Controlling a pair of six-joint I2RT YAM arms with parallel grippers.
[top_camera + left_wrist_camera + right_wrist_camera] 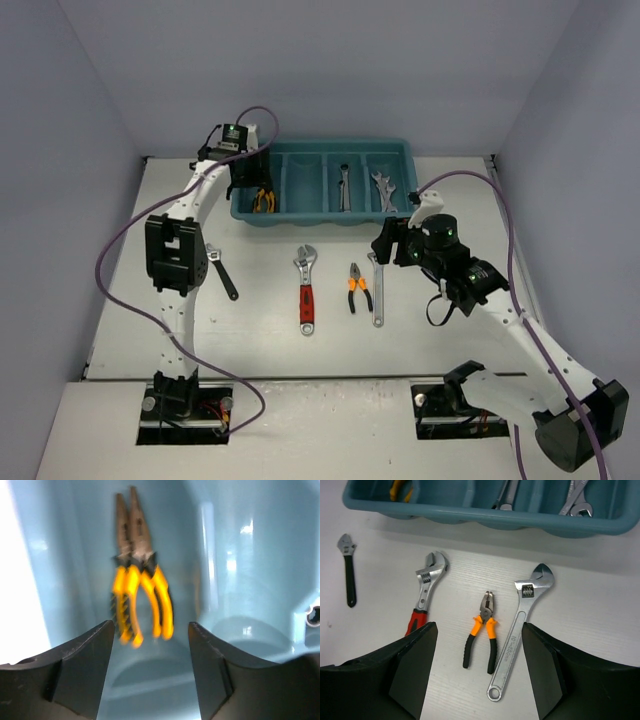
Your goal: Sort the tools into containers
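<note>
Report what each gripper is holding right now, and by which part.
Nothing is held. The left gripper stands open over the yellow-handled pliers lying in the tray; the right gripper hangs open above the orange-handled pliers on the table.

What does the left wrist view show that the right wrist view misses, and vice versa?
Only left wrist: the left end effector and the nose of the yellow-handled pliers. Only right wrist: the table with the red-handled wrench, black wrench, silver wrench and orange-handled pliers; spanners in the tray. Both: the teal tray, the yellow handles.
</note>
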